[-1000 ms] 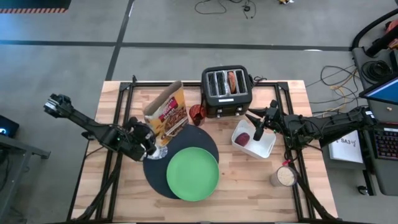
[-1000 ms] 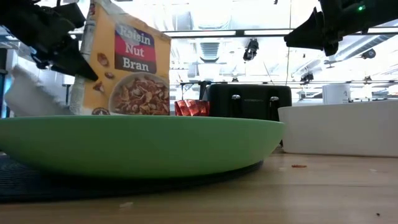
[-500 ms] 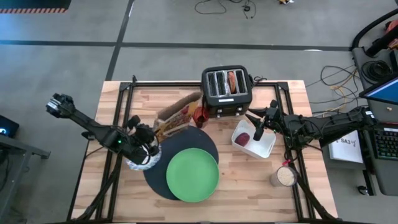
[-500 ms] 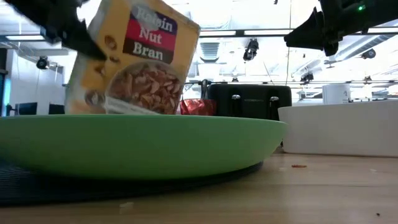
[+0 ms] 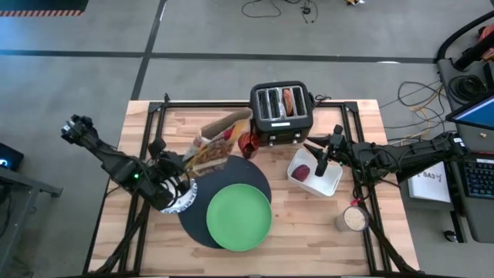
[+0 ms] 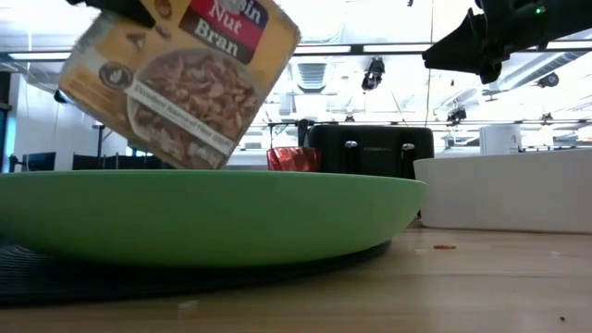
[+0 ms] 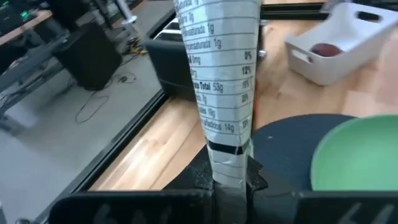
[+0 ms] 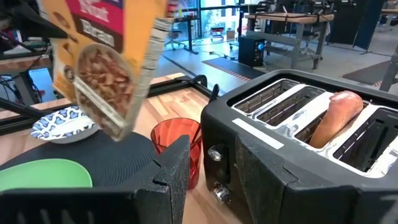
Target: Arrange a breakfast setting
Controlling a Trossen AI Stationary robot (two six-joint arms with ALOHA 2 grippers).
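Pinching a tilted cereal box (image 5: 218, 142), the left gripper (image 5: 184, 165) hangs over the bowl (image 5: 179, 202) at the mat's (image 5: 197, 224) edge, beside the green plate (image 5: 238, 216). Beyond stand a red cup (image 5: 246, 143) and toaster (image 5: 281, 114). The right gripper (image 5: 318, 156), half-spread, hovers over the tray (image 5: 330, 183).

Light wooden table (image 5: 324, 232), black frame rails across it. Directly on it: round black mat (image 5: 197, 225), black toaster (image 5: 281, 116), white tray (image 5: 333, 185), red cup (image 5: 246, 144), small jar (image 5: 353, 218).
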